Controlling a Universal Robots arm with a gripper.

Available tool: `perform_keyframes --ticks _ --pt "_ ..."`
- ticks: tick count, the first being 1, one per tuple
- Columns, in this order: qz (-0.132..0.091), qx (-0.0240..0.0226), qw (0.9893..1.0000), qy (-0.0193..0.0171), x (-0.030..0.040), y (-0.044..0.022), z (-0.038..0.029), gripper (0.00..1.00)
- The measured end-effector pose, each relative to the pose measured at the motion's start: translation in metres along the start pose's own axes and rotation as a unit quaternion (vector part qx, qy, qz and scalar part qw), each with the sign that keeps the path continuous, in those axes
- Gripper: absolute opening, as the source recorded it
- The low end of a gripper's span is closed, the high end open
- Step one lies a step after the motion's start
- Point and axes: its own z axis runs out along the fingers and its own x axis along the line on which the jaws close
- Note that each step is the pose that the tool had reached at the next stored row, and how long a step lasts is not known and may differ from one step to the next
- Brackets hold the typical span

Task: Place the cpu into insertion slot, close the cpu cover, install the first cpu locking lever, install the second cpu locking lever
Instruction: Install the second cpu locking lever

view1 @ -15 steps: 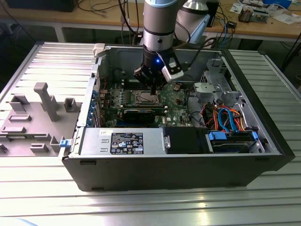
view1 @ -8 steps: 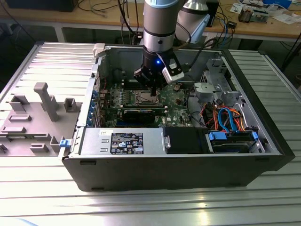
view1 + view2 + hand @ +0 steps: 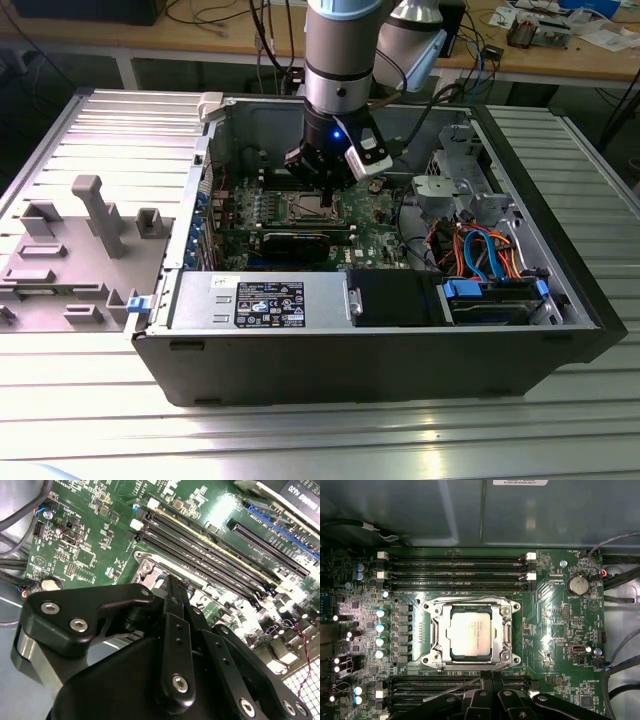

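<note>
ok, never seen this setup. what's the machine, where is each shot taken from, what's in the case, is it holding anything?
It is one robot arm reaching down into an open computer case that lies on a ribbed metal table. The exterior view looks at the whole scene from outside. Both wrist views come from cameras riding on the arm, looking down past its black gripper at the green motherboard.

In the first wrist view the cpu sits in the insertion slot, and the cpu cover, a silver metal frame, lies closed around it. Long black memory slots run alongside, and a round coin battery sits nearby. In the exterior view, a grey plastic fixture rests on the table at that view's left.

The gripper hangs just beside the socket. I see nothing between its fingers, though I cannot tell whether they are open or shut.
</note>
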Motion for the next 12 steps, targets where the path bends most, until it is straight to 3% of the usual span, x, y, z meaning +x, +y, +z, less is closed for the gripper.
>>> perform_keyframes --ticks 12 --pt "0.0 -0.0002 1.0 0.0 0.0 -0.0005 -0.0001 0.11"
